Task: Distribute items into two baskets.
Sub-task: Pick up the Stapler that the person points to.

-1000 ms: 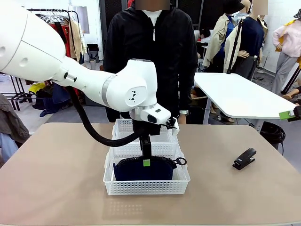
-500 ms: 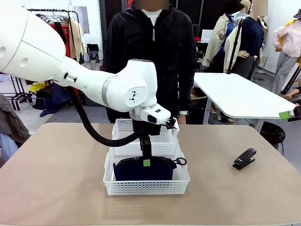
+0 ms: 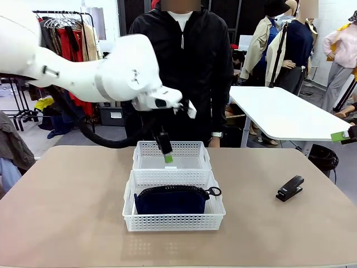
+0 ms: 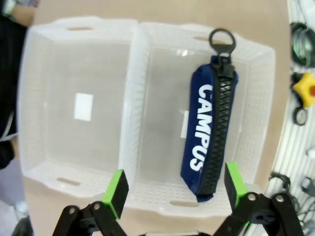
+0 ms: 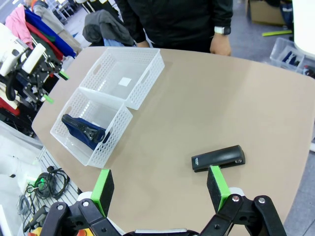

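Observation:
The navy blue pouch (image 3: 173, 201) with white print lies in the near white basket (image 3: 174, 223), its ring pull at the right end. My left gripper (image 3: 167, 154) hangs open and empty above the near basket; the far basket (image 3: 195, 147) has just a label inside. In the left wrist view the pouch (image 4: 209, 129) lies in the right-hand basket (image 4: 261, 98), with the other basket (image 4: 83, 64) beside it, and the left gripper (image 4: 175, 186) stands wide. The black stapler (image 3: 290, 188) rests on the table at the right. My right gripper (image 5: 160, 189) hovers open high up, well to the right of the stapler (image 5: 218, 158).
A person in a black jacket (image 3: 181, 72) stands at the far edge, just behind the baskets, one hand (image 5: 220, 45) near the table. Bare tan tabletop (image 3: 67, 201) lies left and right of the baskets. A white table (image 3: 279, 114) stands beyond, at the right.
My left gripper has risen from the pouch in the near basket and shifted a little, still over that basket. The pouch stays in the near basket. The stapler has not moved.

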You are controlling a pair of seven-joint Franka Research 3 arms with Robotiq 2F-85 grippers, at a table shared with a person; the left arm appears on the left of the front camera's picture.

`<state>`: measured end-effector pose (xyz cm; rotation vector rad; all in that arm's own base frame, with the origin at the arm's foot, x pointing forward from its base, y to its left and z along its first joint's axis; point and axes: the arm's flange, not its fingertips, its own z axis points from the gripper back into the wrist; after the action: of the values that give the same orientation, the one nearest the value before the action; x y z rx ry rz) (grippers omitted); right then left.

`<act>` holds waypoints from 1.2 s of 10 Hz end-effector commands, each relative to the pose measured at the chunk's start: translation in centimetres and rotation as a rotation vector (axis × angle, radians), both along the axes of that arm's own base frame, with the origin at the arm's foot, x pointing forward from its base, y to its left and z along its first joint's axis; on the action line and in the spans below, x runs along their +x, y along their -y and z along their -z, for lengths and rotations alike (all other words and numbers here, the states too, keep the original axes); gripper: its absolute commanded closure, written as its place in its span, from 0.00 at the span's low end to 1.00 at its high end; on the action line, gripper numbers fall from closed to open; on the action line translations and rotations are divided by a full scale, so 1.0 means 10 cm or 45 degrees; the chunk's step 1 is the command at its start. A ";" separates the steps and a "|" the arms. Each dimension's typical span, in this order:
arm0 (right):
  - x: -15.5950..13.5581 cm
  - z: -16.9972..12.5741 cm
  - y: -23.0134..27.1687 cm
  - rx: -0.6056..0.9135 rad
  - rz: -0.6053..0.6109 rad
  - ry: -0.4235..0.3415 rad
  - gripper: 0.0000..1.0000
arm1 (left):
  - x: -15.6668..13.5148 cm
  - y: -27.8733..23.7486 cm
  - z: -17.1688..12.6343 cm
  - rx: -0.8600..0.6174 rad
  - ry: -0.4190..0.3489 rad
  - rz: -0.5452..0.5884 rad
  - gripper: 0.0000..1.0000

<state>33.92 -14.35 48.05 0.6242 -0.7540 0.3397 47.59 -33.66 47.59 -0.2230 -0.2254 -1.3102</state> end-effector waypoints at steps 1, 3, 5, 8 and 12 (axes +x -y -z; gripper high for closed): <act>0.00 -0.01 -0.01 0.009 -0.003 0.012 0.00 | -0.06 -0.52 0.02 -0.146 -0.029 -0.077 0.00; 0.00 -0.01 -0.01 0.009 -0.003 0.012 0.00 | -0.06 -1.00 0.03 -0.267 -0.068 -0.198 0.00; 0.00 -0.01 -0.01 0.009 -0.003 0.012 0.00 | -0.24 -1.57 -0.01 -0.472 -0.102 -0.285 0.00; 0.00 -0.01 -0.01 0.009 -0.003 0.012 0.00 | -0.58 -2.29 -0.28 -0.574 0.039 -0.502 0.00; 0.00 -0.01 -0.01 0.009 -0.003 0.012 0.00 | -0.47 -3.14 -0.46 -0.737 0.049 -0.617 0.00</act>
<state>33.93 -14.31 48.07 0.6225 -0.7533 0.3407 41.96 -2.44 52.72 -0.5394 -0.6343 -0.7200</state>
